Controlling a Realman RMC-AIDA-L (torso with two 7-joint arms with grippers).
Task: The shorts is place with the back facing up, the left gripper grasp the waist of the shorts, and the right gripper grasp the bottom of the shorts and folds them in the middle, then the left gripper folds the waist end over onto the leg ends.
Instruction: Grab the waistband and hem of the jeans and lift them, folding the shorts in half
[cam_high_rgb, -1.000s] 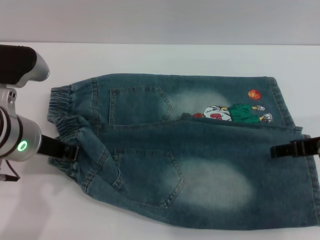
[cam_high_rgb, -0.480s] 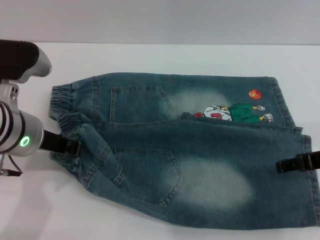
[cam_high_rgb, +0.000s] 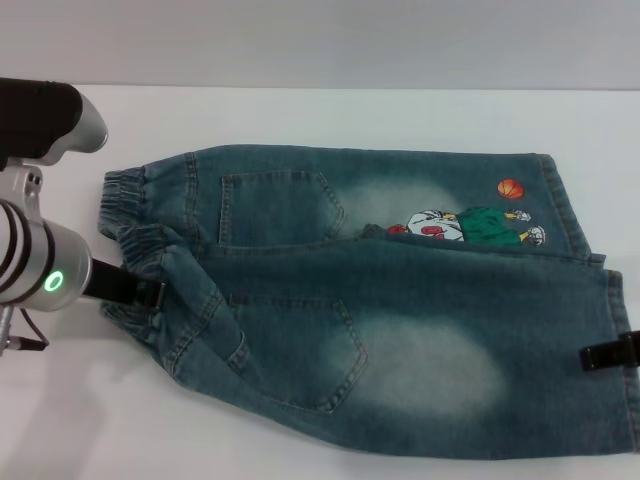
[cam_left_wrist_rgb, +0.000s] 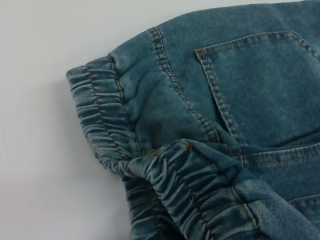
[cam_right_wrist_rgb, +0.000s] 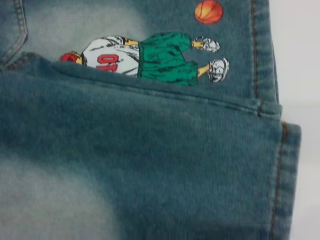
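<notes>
Shorts (cam_high_rgb: 380, 300): denim, on white table (cam_high_rgb: 300, 115), spread out, pockets up. Soft, limp, fairly heavy; best held at thick elastic waistband (cam_left_wrist_rgb: 105, 130). Left gripper (cam_high_rgb: 150, 295) at waistband, right gripper (cam_high_rgb: 612, 355) at leg hem; cannot tell finger state. Cartoon print (cam_right_wrist_rgb: 145, 55) reads partly "0".

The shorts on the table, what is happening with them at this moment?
A two-armed robot is folding denim shorts on a white table. They lie spread out, one leg beside the other. The left gripper is at the elastic waist, and the right gripper is at the leg hem. The waist-to-hem fold is not yet done.
</notes>
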